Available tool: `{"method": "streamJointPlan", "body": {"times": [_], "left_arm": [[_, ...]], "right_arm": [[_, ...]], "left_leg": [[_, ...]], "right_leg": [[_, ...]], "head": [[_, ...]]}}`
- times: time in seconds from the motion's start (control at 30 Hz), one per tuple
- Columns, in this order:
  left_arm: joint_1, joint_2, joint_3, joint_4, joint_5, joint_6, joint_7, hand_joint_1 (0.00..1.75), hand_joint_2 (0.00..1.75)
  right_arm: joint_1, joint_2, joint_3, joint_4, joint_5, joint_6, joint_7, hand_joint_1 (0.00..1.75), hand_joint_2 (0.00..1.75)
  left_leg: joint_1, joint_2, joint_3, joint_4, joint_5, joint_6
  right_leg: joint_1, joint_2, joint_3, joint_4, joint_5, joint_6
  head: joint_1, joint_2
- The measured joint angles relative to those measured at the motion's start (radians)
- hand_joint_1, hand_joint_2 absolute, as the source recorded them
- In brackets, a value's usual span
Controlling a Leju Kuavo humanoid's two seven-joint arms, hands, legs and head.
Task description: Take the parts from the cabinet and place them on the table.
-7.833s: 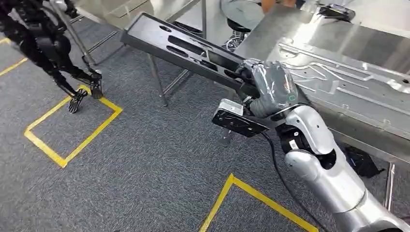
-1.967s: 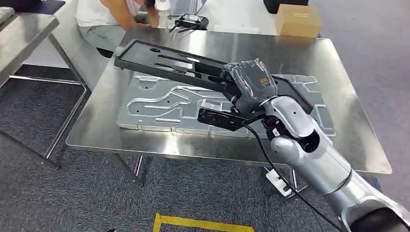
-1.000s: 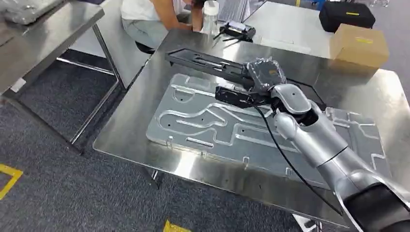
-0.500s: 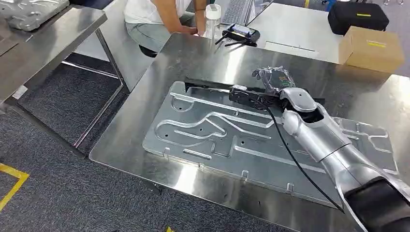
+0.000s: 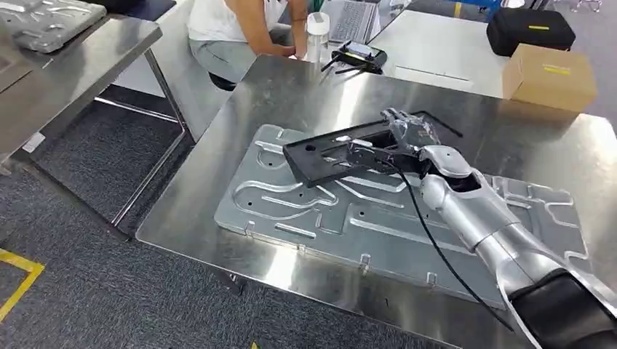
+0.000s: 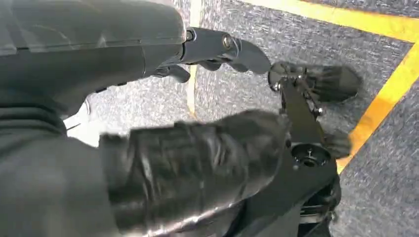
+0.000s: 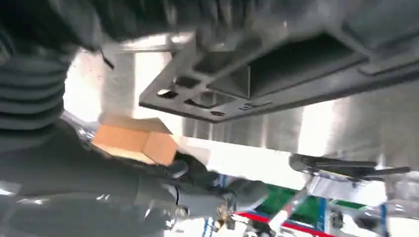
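Gripping a black slotted part (image 5: pixel 342 155), the robot's right hand (image 5: pixel 411 133) holds it low over a large embossed metal panel (image 5: pixel 378 211) on the steel table (image 5: pixel 291 87); part's free end points toward 9 o'clock, hand at its 3 o'clock end. Left hand (image 6: pixel 188 168), seen via wrist cam over grey carpet w/ yellow tape (image 6: pixel 385 94): blurred, can't tell whether it is spread or closed. At table's 12 o'clock, a seated person (image 5: pixel 233 29), bottle (image 5: pixel 317 33) and controller (image 5: pixel 356 54); cardboard box (image 5: pixel 549 76) at approx. 2 o'clock.
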Motion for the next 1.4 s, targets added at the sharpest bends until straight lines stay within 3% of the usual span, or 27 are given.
{"method": "streamJointPlan", "body": {"times": [0.03,0.1,0.13,0.17,0.2,0.23,0.27,0.37,0.43,0.5,0.53,0.6,0.67,0.7,0.8,0.87,0.9,0.97,1.03,1.07,1.1,1.17,1.2,1.23,1.27,1.37,1.4], "left_arm": [[0.0,0.0,0.0,0.0,0.0,0.0,0.0,0.0,0.0],[0.001,-0.001,0.0,0.0,-0.001,-0.002,0.0,0.0,0.0],[0.002,-0.001,0.0,0.0,-0.002,-0.002,0.0,0.0,0.0],[0.001,-0.001,0.0,0.0,-0.004,-0.003,0.0,0.0,0.0],[-0.001,0.006,0.0,0.001,-0.005,-0.003,0.0,0.0,0.0],[-0.002,0.005,0.0,0.0,-0.008,-0.003,0.0,0.0,0.0],[0.0,0.004,0.0,0.0,-0.011,-0.005,0.0,0.0,0.0],[0.001,0.001,0.0,0.0,-0.014,-0.005,0.0,0.0,0.0],[0.001,0.001,0.0,0.0,-0.015,-0.004,0.0,0.0,0.0],[-0.002,0.0,0.0,0.0,-0.022,0.005,-0.003,0.0,0.0],[-0.003,0.0,0.0,0.0,-0.026,0.012,-0.005,0.0,0.0],[-0.002,0.0,0.0,0.0,-0.038,0.027,-0.012,0.0,0.0],[-0.003,-0.001,-0.003,0.0,-0.06,0.057,-0.032,0.0,0.0],[-0.007,0.002,-0.006,0.001,-0.071,0.075,-0.047,0.0,0.0],[-0.011,0.002,-0.02,0.001,-0.1,0.105,-0.097,0.0,0.0],[-0.012,0.002,-0.027,0.001,-0.11,0.131,-0.12,0.0,0.0],[-0.014,-0.001,-0.031,0.001,-0.111,0.14,-0.127,0.0,0.0],[-0.013,-0.002,-0.037,0.001,-0.108,0.155,-0.136,0.0,0.0],[-0.01,-0.004,-0.04,0.001,-0.105,0.163,-0.138,0.0,0.0],[-0.01,-0.005,-0.041,0.001,-0.103,0.167,-0.138,0.0,0.0],[-0.01,-0.007,-0.042,0.001,-0.1,0.169,-0.138,0.0,0.0],[-0.011,-0.01,-0.042,0.001,-0.092,0.175,-0.138,0.0,0.0],[-0.011,-0.011,-0.042,0.001,-0.086,0.181,-0.138,0.0,0.0],[-0.011,-0.011,-0.042,0.001,-0.084,0.186,-0.139,0.0,0.0],[-0.012,-0.011,-0.042,0.001,-0.08,0.19,-0.14,0.0,0.0],[-0.009,-0.017,-0.042,0.001,-0.061,0.223,-0.136,0.0,0.0],[-0.009,-0.019,-0.042,0.001,-0.054,0.24,-0.131,0.0,0.0]], "right_arm": [[0.005,0.0,0.0,0.004,0.0,-0.001,0.0,0.0,0.0],[0.006,0.0,0.0,0.01,-0.003,-0.002,-0.002,0.0,0.0],[0.005,0.0,0.0,0.011,-0.005,-0.005,-0.005,0.0,0.0],[0.002,0.002,0.0,0.011,-0.006,-0.008,-0.006,0.0,0.0],[0.001,0.005,0.0,0.011,-0.006,-0.011,-0.007,0.0,0.0],[0.001,0.007,0.0,0.01,-0.007,-0.013,-0.009,0.0,0.0],[0.002,0.008,0.0,0.01,-0.007,-0.015,-0.009,0.0,0.0],[0.0,0.015,0.0,0.009,-0.007,-0.019,-0.009,0.0,0.0],[-0.001,0.017,0.0,0.001,-0.008,-0.02,-0.009,0.0,0.0],[0.002,0.021,0.0,-0.007,-0.013,-0.028,-0.009,0.0,0.0],[0.006,0.021,0.0,-0.014,-0.017,-0.034,-0.009,0.0,0.0],[0.011,0.021,0.0,-0.029,-0.022,-0.049,-0.007,0.0,0.0],[0.017,0.02,-0.005,-0.069,-0.023,-0.081,0.012,0.0,0.0],[0.027,0.019,-0.016,-0.106,-0.018,-0.098,0.03,0.0,0.0],[0.07,0.006,-0.056,-0.216,0.037,-0.096,0.091,0.0,0.0],[0.113,-0.007,-0.085,-0.309,0.062,-0.076,0.126,0.0,0.0],[0.137,-0.014,-0.103,-0.36,0.066,-0.064,0.142,0.0,0.0],[0.176,-0.034,-0.133,-0.471,0.068,-0.029,0.174,0.0,0.0],[0.223,-0.056,-0.157,-0.57,0.067,-0.011,0.195,0.0,0.0],[0.244,-0.063,-0.166,-0.614,0.065,-0.006,0.201,0.0,0.0],[0.264,-0.069,-0.175,-0.659,0.059,-0.001,0.206,0.0,0.0],[0.294,-0.077,-0.192,-0.731,0.038,0.004,0.213,0.0,0.0],[0.309,-0.08,-0.202,-0.773,0.024,0.008,0.218,0.0,0.0],[0.32,-0.081,-0.21,-0.808,0.011,0.011,0.221,0.0,0.0],[0.34,-0.082,-0.217,-0.841,0.003,0.013,0.227,0.0,0.0],[0.398,-0.086,-0.228,-0.922,0.001,0.027,0.25,0.0,0.0],[0.413,-0.086,-0.228,-0.951,0.006,0.032,0.256,0.0,0.0]], "left_leg": [[0.004,-0.001,-0.002,0.003,-0.001,-0.002],[0.016,-0.002,-0.009,0.015,-0.006,-0.013],[0.025,-0.003,-0.016,0.03,-0.012,-0.025],[0.034,-0.003,-0.024,0.049,-0.022,-0.038],[0.033,-0.004,-0.039,0.056,-0.025,-0.049],[0.029,-0.004,-0.044,0.066,-0.028,-0.058],[0.026,-0.009,-0.041,0.074,-0.027,-0.063],[0.034,-0.006,-0.057,0.079,-0.026,-0.076],[0.031,0.008,-0.091,0.162,-0.1,-0.073],[0.026,0.009,-0.145,0.311,-0.181,-0.07],[0.022,0.009,-0.159,0.36,-0.197,-0.066],[0.012,0.009,-0.124,0.327,-0.164,-0.05],[-0.006,0.009,-0.02,0.165,-0.101,-0.02],[-0.014,0.013,0.016,0.09,-0.119,0.001],[-0.03,0.018,0.018,0.075,-0.088,-0.003],[-0.024,0.017,0.014,0.045,-0.061,0.0],[-0.016,0.024,0.025,0.034,-0.044,-0.004],[-0.013,0.024,0.005,0.025,-0.021,0.009],[-0.012,0.024,-0.019,0.027,-0.005,0.006],[-0.011,0.024,-0.032,0.03,0.002,0.005],[-0.008,0.024,-0.048,0.035,0.009,0.0],[-0.002,0.024,-0.075,0.052,0.018,-0.01],[-0.002,0.024,-0.086,0.065,0.02,-0.014],[-0.006,0.023,-0.103,0.078,0.02,-0.02],[-0.006,0.023,-0.102,0.082,0.025,-0.028],[-0.005,0.019,-0.109,0.08,0.044,-0.047],[0.002,0.019,-0.121,0.092,0.03,-0.051]], "right_leg": [[-0.008,-0.001,-0.004,0.018,0.006,0.007],[-0.02,-0.003,0.031,-0.041,0.051,0.022],[-0.029,-0.006,0.081,-0.13,0.095,0.033],[-0.039,-0.008,0.127,-0.225,0.11,0.046],[-0.027,0.001,0.14,-0.218,0.087,0.048],[-0.021,0.009,0.126,-0.205,0.107,0.029],[-0.027,0.007,0.123,-0.21,0.092,0.015],[-0.025,0.003,0.104,-0.198,0.101,-0.013],[-0.021,0.0,0.093,-0.198,0.11,-0.029],[-0.012,0.0,0.08,-0.198,0.119,-0.042],[-0.006,-0.002,0.074,-0.198,0.124,-0.046],[0.005,-0.003,0.062,-0.198,0.135,-0.051],[0.016,-0.002,0.05,-0.198,0.148,-0.053],[0.014,-0.004,0.048,-0.199,0.154,-0.053],[0.005,-0.013,0.051,-0.213,0.173,-0.034],[0.013,-0.013,0.057,-0.23,0.191,-0.021],[0.01,-0.011,0.049,-0.218,0.165,-0.017],[0.01,-0.007,0.017,-0.108,0.042,-0.008],[0.004,-0.008,-0.008,0.026,-0.033,0.0],[0.001,-0.008,-0.004,0.053,-0.028,0.003],[-0.002,-0.008,0.02,0.04,0.001,0.007],[-0.009,-0.009,0.114,-0.08,0.059,0.015],[-0.014,-0.01,0.179,-0.166,0.06,0.018],[-0.01,-0.008,0.217,-0.229,0.025,0.018],[-0.004,-0.003,0.203,-0.218,0.033,0.002],[-0.003,-0.006,0.192,-0.223,0.045,-0.024],[-0.008,-0.01,0.185,-0.228,0.057,-0.036]], "head": [[0.0,0.0],[0.001,0.0],[0.001,0.0],[0.002,0.0],[0.006,0.0],[0.008,0.0],[0.004,0.0],[0.003,0.0],[-0.001,0.0],[-0.003,0.0],[-0.002,0.0],[-0.002,0.0],[-0.002,0.0],[0.0,0.0],[-0.006,0.0],[-0.006,0.0],[-0.009,0.0],[-0.005,0.0],[-0.005,0.0],[-0.004,0.0],[-0.004,0.0],[-0.004,0.0],[-0.003,0.0],[-0.002,0.0],[-0.006,0.0],[-0.001,0.0],[-0.002,0.0]]}}
